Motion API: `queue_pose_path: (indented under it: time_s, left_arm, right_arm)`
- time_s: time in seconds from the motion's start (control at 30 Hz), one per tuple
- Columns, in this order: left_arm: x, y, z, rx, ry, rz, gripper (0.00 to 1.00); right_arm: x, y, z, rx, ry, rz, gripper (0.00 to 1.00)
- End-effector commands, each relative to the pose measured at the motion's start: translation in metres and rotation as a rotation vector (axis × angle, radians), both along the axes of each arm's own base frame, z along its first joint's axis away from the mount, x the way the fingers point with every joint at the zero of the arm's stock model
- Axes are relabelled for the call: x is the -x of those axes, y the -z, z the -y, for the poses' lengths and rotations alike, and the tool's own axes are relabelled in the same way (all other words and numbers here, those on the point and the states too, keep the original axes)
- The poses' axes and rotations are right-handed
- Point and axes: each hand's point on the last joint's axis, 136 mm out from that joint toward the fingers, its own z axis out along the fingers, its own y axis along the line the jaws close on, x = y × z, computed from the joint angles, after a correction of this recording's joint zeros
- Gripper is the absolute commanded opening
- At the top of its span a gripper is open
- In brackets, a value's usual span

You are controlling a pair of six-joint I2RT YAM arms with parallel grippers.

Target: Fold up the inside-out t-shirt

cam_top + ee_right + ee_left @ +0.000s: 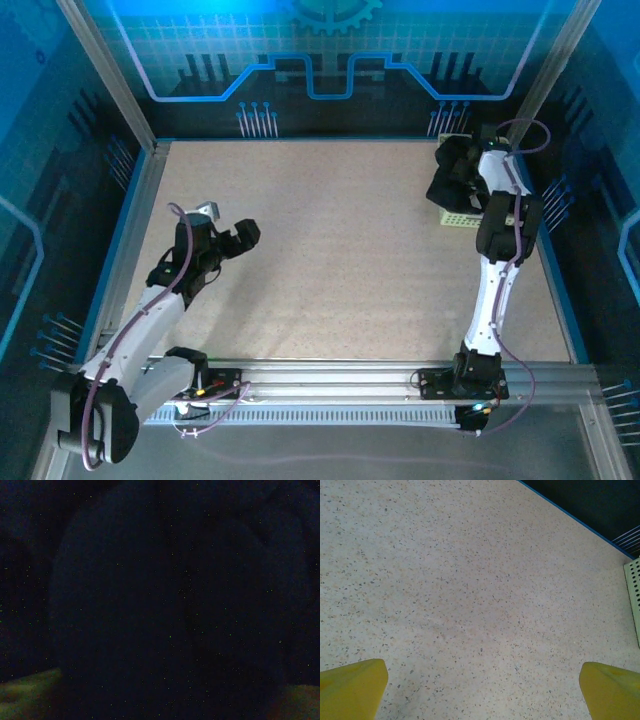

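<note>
The inside-out t-shirt (160, 580) is dark black fabric right up against the right wrist camera. My right gripper (165, 692) is pushed down into it, jaws wide apart, with dim fingertips (27, 695) at the bottom corners and cloth between them. From above, the right gripper (452, 178) reaches down at the far right of the table, over a pale yellow-green basket (456, 218); the t-shirt blends with the black gripper there. My left gripper (245, 235) hovers over bare table at the left, open and holding nothing, its yellow fingertips (355, 685) far apart.
The speckled beige table (340, 250) is framed by blue edging and metal posts. A corner of the perforated basket (634, 595) sits at the right edge of the left wrist view. A metal rail (330, 385) carrying both arm bases runs along the near edge.
</note>
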Motion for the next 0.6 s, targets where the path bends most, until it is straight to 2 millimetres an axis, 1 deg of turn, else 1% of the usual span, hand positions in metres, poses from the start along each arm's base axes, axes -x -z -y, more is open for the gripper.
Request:
queue_pose_path:
  time_s: [0.0,0.07,0.13,0.2,0.23,0.27,0.33,0.4,0.47,0.57]
  left_arm:
    - [-0.005,-0.016,0.002,-0.004,0.021,0.043,0.99]
    - [-0.004,-0.018,0.001,-0.006,0.018,0.045,0.99]
    - [-0.003,-0.020,0.001,-0.006,0.017,0.048,0.99]
    - [-0.001,-0.022,0.001,-0.005,0.017,0.055,0.99]
    - [-0.001,-0.024,0.000,-0.005,0.015,0.059,0.99]
    - [0.000,-0.025,0.000,-0.005,0.013,0.062,0.99]
    - [0.001,-0.026,-0.001,-0.005,0.008,0.067,0.99]
    - [0.002,-0.027,-0.001,-0.003,0.006,0.067,0.99]
    - [0.003,-0.027,-0.001,0.004,0.004,0.067,0.99]
    - [0.004,-0.030,0.000,0.011,0.009,0.072,0.99]
  right_arm:
    - [0.015,0.017,0.016,-0.031,0.084,-0.072,0.81]
    - [0.021,0.019,0.030,-0.029,0.133,-0.081,0.72]
    - [0.022,0.021,0.042,-0.044,0.165,-0.078,0.59]
    - [0.018,0.016,0.047,-0.053,0.152,-0.053,0.51]
    - [0.015,0.010,0.050,-0.042,0.139,-0.039,0.48]
    - [0.012,0.005,0.050,-0.033,0.123,-0.028,0.44]
    - [0.008,-0.007,0.049,-0.034,0.099,-0.002,0.30]
    - [0.009,-0.015,0.046,-0.034,0.089,0.018,0.17]
    - [0.011,-0.029,0.043,-0.017,0.080,0.054,0.10]
    - [0.011,-0.059,0.033,0.025,0.039,0.134,0.04]
